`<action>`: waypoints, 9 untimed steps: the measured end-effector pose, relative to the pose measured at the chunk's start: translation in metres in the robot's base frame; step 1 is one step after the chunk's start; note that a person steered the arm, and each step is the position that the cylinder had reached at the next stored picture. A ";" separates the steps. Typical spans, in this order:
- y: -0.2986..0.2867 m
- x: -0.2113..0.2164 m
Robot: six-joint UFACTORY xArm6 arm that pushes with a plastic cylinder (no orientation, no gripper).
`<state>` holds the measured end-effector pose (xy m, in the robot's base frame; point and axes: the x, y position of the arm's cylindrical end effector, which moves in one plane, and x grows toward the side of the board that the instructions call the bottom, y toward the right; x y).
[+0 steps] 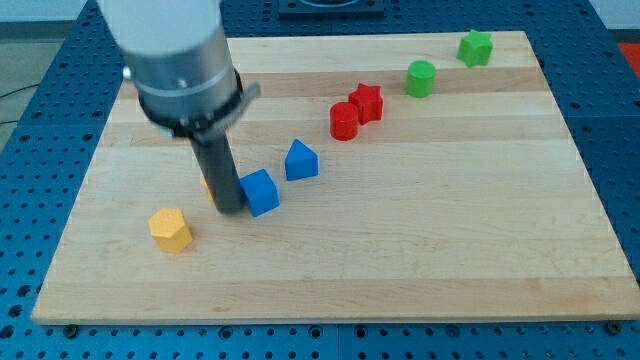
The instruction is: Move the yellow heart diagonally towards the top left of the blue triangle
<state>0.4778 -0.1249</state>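
My tip [230,210] rests on the wooden board [400,250] at the view's left. It touches the left side of a blue block [262,192]. A sliver of a yellow block [206,187] shows just behind the rod on its left; the rod hides most of it and its shape cannot be made out. A second yellow block [171,229], with angular sides, lies below and to the left of the tip. The blue triangle-like block [301,160] lies up and to the right of the tip, just beyond the other blue block.
Two red blocks [345,120] [367,103] touch each other above and to the right of the blue ones. Two green blocks [421,78] [476,47] lie near the board's top right corner. The arm's grey body [180,60] hangs over the top left.
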 end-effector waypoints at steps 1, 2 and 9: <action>-0.001 -0.031; 0.009 0.014; -0.080 -0.146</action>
<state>0.3317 -0.2046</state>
